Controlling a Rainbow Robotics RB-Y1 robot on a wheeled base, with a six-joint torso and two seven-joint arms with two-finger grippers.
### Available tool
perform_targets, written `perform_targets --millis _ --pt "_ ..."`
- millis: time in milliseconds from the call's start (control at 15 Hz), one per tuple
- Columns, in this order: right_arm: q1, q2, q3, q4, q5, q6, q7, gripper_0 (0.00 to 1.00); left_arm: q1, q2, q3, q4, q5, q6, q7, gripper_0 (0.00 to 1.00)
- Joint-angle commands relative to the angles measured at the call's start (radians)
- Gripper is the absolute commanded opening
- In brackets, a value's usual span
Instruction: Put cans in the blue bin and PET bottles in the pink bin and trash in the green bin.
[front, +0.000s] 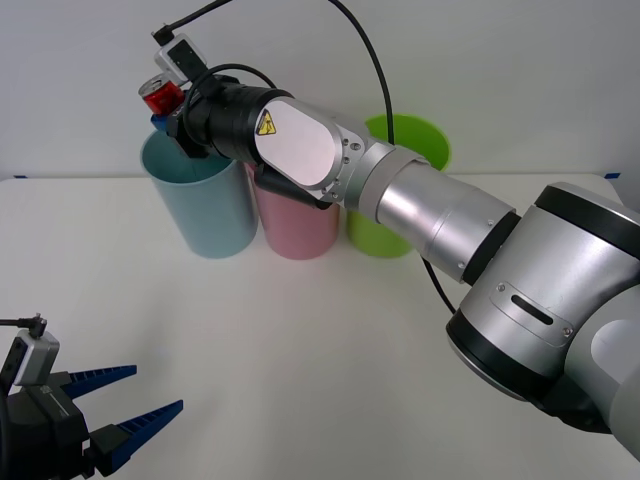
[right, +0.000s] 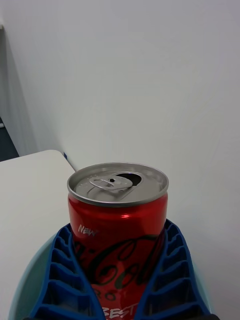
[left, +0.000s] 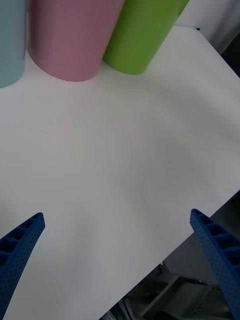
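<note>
White tabletop (front: 300, 340), matte and bare across its middle, set against a plain white wall (front: 480, 60); a black cable (front: 372, 60) loops down in front of that wall. 3 bins stand in a row along the far edge of the tabletop, touching or nearly touching: blue bin (front: 200, 205) toward the far-left corner, pink bin (front: 295, 225) in the middle, green bin (front: 400, 150) on its other side, partly hidden behind the right arm (front: 430, 215). That arm reaches diagonally across the tabletop from the near-right side to the far-left. Right gripper (front: 172, 112) hangs over the blue bin's open mouth, its blue ribbed fingers (right: 65, 265) clamped on either side of the red can (right: 118, 225). The can is upright, silver top opened at the tab, white lettering on its side, held above the bin's rim and not inside it. Left gripper (front: 125, 400) sits low at the near-left corner of the tabletop, fingers spread wide with nothing between them, pointing across the bare surface. Its wrist view shows the bases of the 3 bins and the tabletop's near-right edge, with darker floor or fittings beyond.
</note>
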Motion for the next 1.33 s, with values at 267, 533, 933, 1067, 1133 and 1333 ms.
perform_targets --millis 267,533,933,1067,1133,1333 --pt "0.000 0.006 0.002 0.000 0.030 0.045 0.030 1.00 0.000 0.000 0.000 0.000 0.000 0.000 0.000 1.00" --pt "0.000 0.006 0.000 0.000 0.030 0.045 0.033 1.00 0.000 0.000 0.000 0.000 0.000 0.000 0.000 1.00" --pt "0.017 -0.088 -0.072 -0.171 -0.054 -0.060 0.033 1.00 0.000 0.000 0.000 0.000 0.000 0.000 0.000 1.00" --pt "0.072 -0.169 -0.074 -0.314 -0.101 -0.063 0.035 1.00 0.000 0.000 0.000 0.000 0.000 0.000 0.000 1.00" --pt "0.121 -0.226 -0.078 -0.418 -0.129 -0.063 0.038 1.00 0.000 0.000 0.000 0.000 0.000 0.000 0.000 1.00" --pt "0.285 -0.338 -0.114 -0.673 -0.132 -0.064 0.048 1.00 0.000 0.000 0.000 0.000 0.000 0.000 0.000 1.00"
